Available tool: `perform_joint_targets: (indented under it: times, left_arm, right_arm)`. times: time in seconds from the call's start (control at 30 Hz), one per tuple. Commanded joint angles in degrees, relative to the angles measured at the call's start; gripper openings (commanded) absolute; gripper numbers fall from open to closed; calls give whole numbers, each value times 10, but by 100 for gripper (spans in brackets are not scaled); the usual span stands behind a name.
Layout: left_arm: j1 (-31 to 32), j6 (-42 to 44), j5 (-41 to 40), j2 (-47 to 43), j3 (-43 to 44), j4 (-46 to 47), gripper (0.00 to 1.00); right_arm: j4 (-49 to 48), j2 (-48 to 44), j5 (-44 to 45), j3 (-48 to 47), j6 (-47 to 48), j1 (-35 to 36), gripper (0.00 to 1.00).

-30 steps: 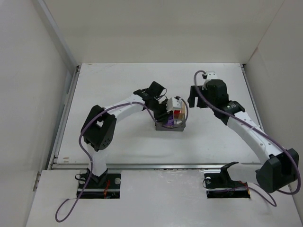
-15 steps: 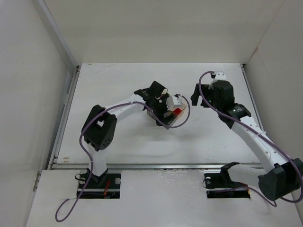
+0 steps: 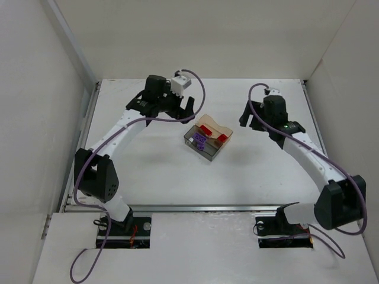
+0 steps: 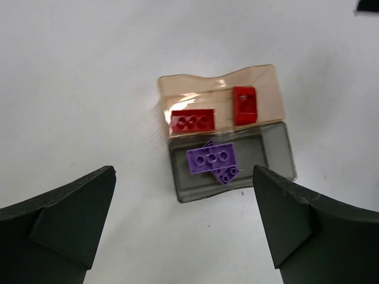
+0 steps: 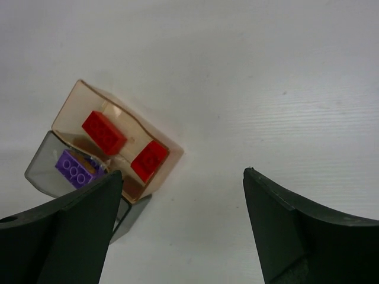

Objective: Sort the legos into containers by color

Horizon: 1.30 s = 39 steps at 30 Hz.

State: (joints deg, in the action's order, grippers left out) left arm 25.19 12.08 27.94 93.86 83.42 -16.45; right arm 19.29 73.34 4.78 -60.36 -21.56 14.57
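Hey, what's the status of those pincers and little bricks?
Open and empty: left pincer, right pincer. Two red bricks in amber tray, purple bricks in grey tray. Nothing in the way.

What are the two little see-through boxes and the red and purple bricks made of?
The amber tray and the smoky grey tray look like thin, glossy, translucent plastic: the white table shows through their walls, and light glints on them. The red bricks and purple bricks look like hard, smooth, opaque plastic, with crisp moulded studs and solid colour.
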Motion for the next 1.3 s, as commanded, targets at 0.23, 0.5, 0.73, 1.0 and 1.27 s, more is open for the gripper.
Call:
perform_joint_targets:
  times: [0.23,0.5,0.73,1.0,1.27]
  left_arm:
    - [-62,-73,-131,-50,-59,22,100]
    - [-67,-73,-131,-76,-83,22,100]
    - [-73,-73,-126,-81,-88,22,100]
    - [-83,-73,-109,-81,-88,22,100]
    - [-83,-73,-98,-81,-88,27,100]
  right_arm:
    - [11,183,33,-69,-148,120,65]
    - [-6,216,104,-80,-212,120,47]
    - [19,274,121,-117,-226,120,45]
    - [47,271,173,-130,-222,132,40]
    - [91,194,276,-155,-188,198,40]
